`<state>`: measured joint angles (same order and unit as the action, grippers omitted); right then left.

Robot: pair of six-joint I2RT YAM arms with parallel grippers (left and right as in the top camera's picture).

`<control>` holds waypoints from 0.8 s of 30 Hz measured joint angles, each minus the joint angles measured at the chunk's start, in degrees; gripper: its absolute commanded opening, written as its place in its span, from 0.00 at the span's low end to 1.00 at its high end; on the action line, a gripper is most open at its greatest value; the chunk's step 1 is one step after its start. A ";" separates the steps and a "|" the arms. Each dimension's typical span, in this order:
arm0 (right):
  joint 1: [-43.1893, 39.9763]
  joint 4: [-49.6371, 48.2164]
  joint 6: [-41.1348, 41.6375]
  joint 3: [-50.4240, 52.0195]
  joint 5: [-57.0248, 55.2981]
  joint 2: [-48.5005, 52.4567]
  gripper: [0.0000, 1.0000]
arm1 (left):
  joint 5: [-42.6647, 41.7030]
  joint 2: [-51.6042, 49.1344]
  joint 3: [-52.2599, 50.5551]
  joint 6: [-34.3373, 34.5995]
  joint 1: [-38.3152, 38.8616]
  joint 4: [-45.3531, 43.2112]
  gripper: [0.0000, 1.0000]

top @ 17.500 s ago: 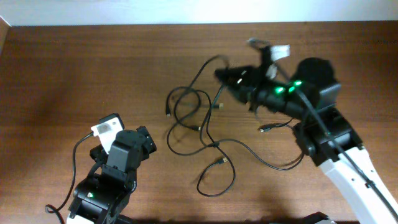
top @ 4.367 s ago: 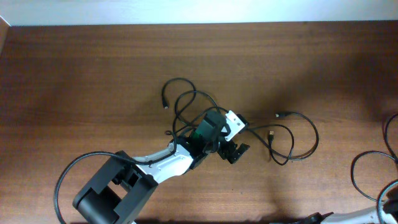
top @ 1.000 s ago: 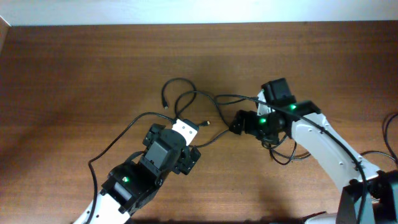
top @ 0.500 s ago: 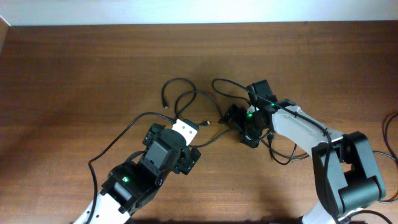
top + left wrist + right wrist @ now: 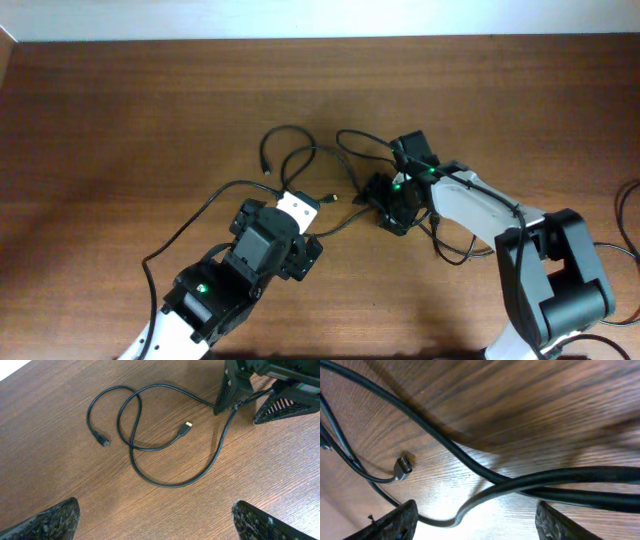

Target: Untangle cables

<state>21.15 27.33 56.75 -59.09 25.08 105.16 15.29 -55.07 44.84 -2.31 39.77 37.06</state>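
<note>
Black cables — one stretch hidden under the right jaws.

Cables on table centre, left pincer before them, right pincer over right strands

The left pincer stands with its jaws spread to the full, its fingertips wide apart at either side of the wrist camera's view, and the left arm is folded back behind it toward its base. Ahead of it and to its right, the right pincer points back toward it, held low with jaws parted, the right arm stretched out long behind.
</note>
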 measured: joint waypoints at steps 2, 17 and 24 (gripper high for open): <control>1.03 -0.02 -0.02 -0.11 -1.70 -0.11 0.74 | 0.00 0.00 0.00 0.00 0.00 0.00 0.99; 4.76 -2.14 0.04 -0.46 -12.20 -0.22 0.58 | 0.00 0.00 0.00 0.00 0.00 0.02 0.99; 6.08 -2.32 0.11 -0.48 -15.65 -0.22 0.49 | 0.00 0.00 0.00 0.00 0.00 0.00 0.99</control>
<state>27.22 25.02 56.86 -59.57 9.43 104.95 15.29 -55.07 44.84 -2.31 39.77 37.06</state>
